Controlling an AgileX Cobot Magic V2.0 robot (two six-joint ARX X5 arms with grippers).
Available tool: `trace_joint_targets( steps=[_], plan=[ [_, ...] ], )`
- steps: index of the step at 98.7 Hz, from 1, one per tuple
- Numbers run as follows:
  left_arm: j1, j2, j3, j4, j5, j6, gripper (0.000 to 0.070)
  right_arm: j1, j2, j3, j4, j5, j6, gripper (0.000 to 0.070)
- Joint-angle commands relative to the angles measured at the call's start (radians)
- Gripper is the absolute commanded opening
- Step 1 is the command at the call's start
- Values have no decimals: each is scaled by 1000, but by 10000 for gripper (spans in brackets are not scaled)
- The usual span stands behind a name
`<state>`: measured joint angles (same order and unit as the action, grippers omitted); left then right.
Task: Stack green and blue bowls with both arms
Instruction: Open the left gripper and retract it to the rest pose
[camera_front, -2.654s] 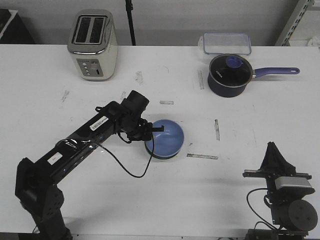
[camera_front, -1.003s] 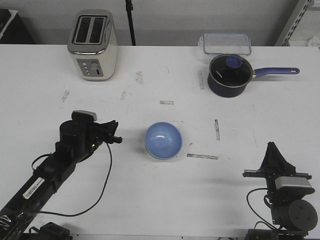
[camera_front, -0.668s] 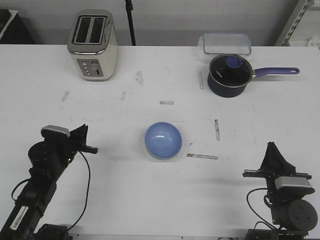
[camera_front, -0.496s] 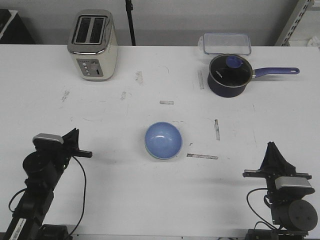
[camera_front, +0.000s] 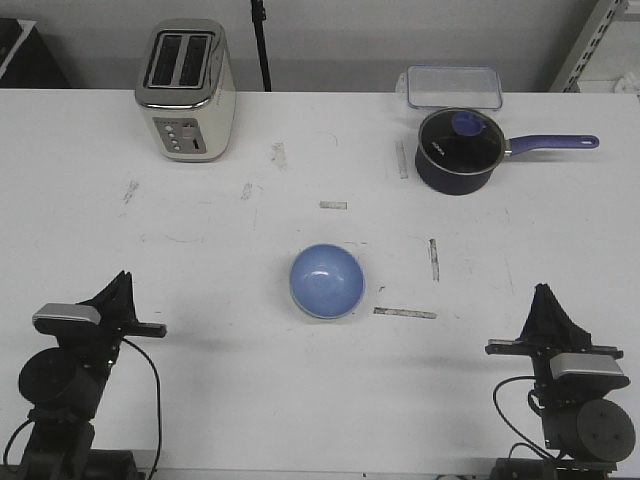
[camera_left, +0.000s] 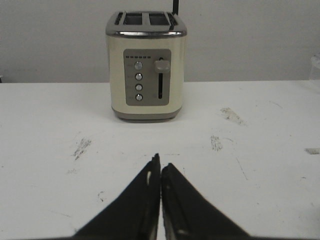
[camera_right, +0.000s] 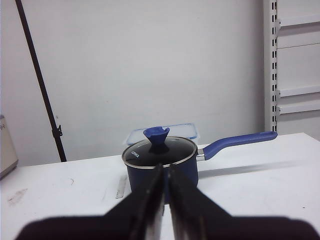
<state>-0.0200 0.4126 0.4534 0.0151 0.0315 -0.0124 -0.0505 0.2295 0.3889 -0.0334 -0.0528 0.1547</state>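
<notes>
Right gripper (camera_right: 163, 170): two black pointed fingers (camera_right: 145, 205), tips pressed together with only a thin slit between them, nothing held.
Saucepan (camera_right: 160, 167): dark navy body, glass lid with a blue knob, steel rim, white lettering on the lid; stands directly beyond the fingertips.
Saucepan handle (camera_right: 239, 141): purple-blue, points away from the pan.
Clear container (camera_right: 162, 132): behind the pan, partly hidden.
White table (camera_right: 260, 185): scuffed.
Black pole (camera_right: 42, 85): leans against the white wall.
Slotted shelf rail (camera_right: 271, 65): upright.

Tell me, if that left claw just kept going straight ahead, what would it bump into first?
Probably the cream toaster: the shut left claw points at it across bare table, though it aims slightly right of centre.
</notes>
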Motion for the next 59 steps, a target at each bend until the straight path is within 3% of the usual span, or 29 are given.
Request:
trace_joint_targets(
  steps=[1,37,59],
  plan=[
    [0,-21,5,12,1,12,1,2,-2,3,11,0,5,7],
    [0,-133,-5,24,1,12,1,2,-2,3,11,0,5,7],
    [-18,-184,-146,209,-35,13,2,2,-2,3,11,0,5,7]
  ],
)
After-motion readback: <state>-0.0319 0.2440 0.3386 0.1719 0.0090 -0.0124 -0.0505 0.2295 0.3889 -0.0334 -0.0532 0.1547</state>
